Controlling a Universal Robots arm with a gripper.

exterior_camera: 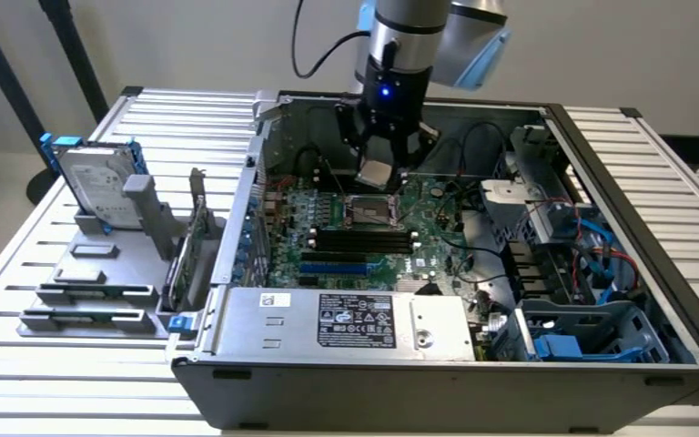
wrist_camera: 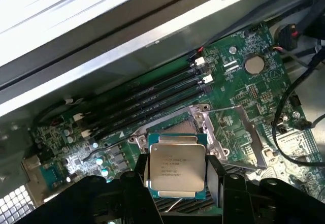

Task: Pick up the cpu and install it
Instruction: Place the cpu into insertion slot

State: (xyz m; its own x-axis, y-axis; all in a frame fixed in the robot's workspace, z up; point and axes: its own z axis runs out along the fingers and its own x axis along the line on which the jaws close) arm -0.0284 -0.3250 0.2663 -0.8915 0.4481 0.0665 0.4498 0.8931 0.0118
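Wrist view, gripper (wrist_camera: 176, 182) clamping cpu (wrist_camera: 176, 164) – its print unreadable, above socket (wrist_camera: 177, 126)

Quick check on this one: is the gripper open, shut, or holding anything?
The gripper is shut on the cpu, which it holds by its edges above the open socket on the motherboard.
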